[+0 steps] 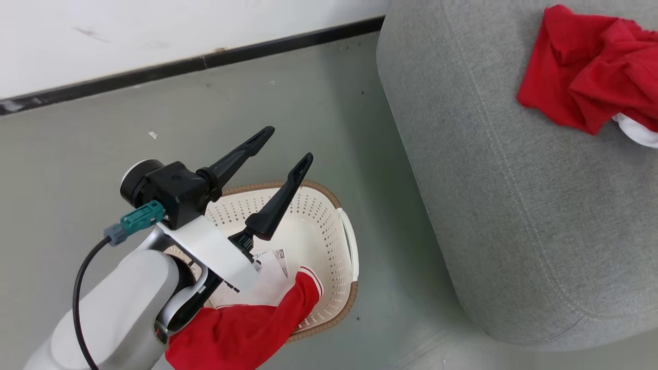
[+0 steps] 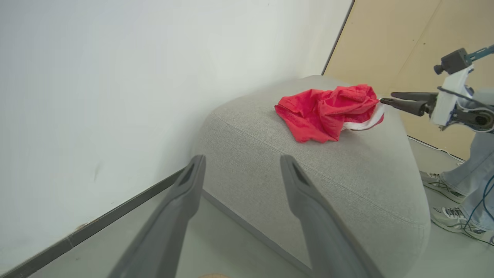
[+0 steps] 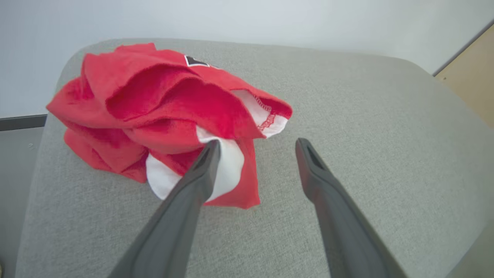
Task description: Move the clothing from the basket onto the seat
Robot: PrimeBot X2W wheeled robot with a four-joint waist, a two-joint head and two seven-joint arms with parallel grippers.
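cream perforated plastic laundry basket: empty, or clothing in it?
Not empty. A red garment with a white-striped cuff lies in the cream perforated laundry basket, trailing over its near rim.

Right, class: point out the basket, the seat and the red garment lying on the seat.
basket (image 1: 326, 234): head view, perforated inner wall.
seat (image 1: 514, 205): head view, bare grey top.
red garment on the seat (image 3: 162, 100): right wrist view, upper crumpled fold.

Both the left tool (image 1: 289, 142) and right tool (image 3: 258, 142) gape wide.
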